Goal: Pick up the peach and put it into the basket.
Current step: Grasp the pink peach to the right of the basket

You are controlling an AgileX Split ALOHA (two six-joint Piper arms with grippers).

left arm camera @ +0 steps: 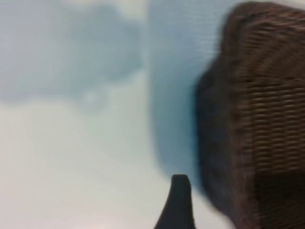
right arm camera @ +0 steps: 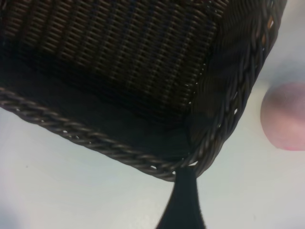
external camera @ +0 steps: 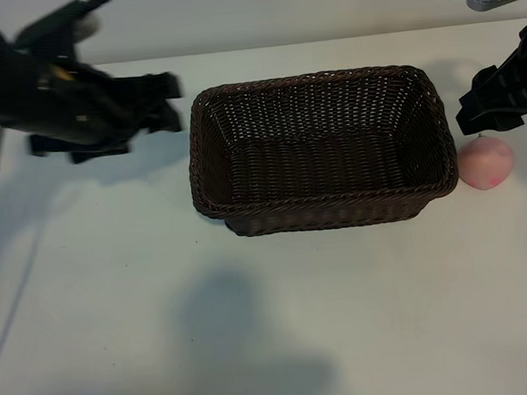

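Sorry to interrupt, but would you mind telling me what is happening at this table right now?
Nothing is held at the moment. The small pale-pink peach sits on the white table just outside the right end of the large dark-brown woven wicker basket, which holds nothing. The right gripper hangs open near the peach. The left gripper is raised beside the basket's left end, also holding nothing.
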